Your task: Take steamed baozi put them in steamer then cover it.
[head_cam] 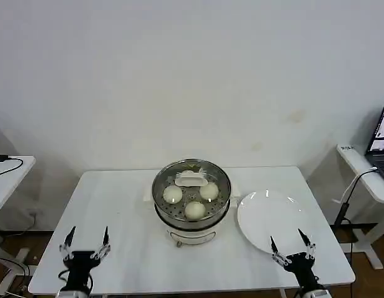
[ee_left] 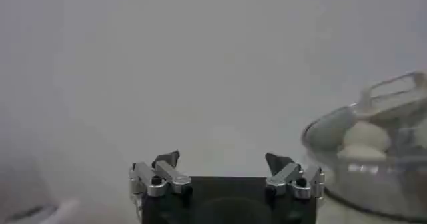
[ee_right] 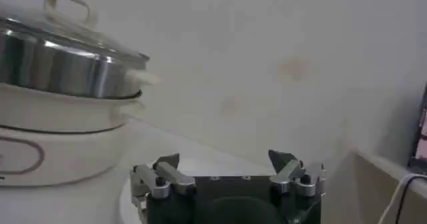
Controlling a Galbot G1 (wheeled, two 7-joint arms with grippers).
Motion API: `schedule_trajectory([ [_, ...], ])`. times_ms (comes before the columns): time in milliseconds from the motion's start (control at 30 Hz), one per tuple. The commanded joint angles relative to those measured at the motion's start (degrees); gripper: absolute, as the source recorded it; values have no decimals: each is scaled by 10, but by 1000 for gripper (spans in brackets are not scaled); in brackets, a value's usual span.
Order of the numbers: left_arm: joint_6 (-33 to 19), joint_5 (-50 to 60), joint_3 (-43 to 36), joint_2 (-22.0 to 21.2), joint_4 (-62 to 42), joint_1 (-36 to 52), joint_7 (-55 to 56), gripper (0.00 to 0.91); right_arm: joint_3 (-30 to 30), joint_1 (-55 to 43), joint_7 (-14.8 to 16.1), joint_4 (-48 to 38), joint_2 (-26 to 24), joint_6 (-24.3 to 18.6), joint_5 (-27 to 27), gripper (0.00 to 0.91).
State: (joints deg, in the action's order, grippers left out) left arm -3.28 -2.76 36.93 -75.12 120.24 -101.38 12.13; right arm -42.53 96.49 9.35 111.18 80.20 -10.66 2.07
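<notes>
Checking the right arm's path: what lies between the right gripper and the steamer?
In the head view, the white plate lies between the right gripper and the steamer.

— What sort of place is this?
— A test room or lab rather than a kitchen: a bare white wall point(head_cam: 192, 74) and plain white table point(head_cam: 117, 205).
— Anything else?
— Side desks: one with a laptop point(head_cam: 381, 139), another with a cable point(head_cam: 5, 162).

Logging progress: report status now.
Left gripper open, right gripper open, both at table's near edge. Cream-white buns inside shiny steel steamer, glass lid on. Nothing obstructing.
</notes>
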Motion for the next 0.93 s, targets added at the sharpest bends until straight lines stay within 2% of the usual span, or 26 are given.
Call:
schedule_trajectory([
  [33,-68,-72,31,-8,-40,-66,16,907,15,8,4,10,-8,16,-24,907],
  [267,-65,-72,30,-9,-40,-70,12,907,19,13,6,17,-5,20,-31,907],
  [400,-66,-69,31,-9,-42,-72,7,907,30,26,11,34,-7,59,-54,907],
  [500,-65,-68,31,-10,-39,-74,3,907,38,34,17,53,-9,106,-83,907],
  [700,-58,-68,26,-17,-30,-74,1,907,36,43,22,64,-15,138,-94,907],
  [933,-54,-68,15,-21,-27,-77,1,907,46,56,16,72,-16,154,-90,907],
])
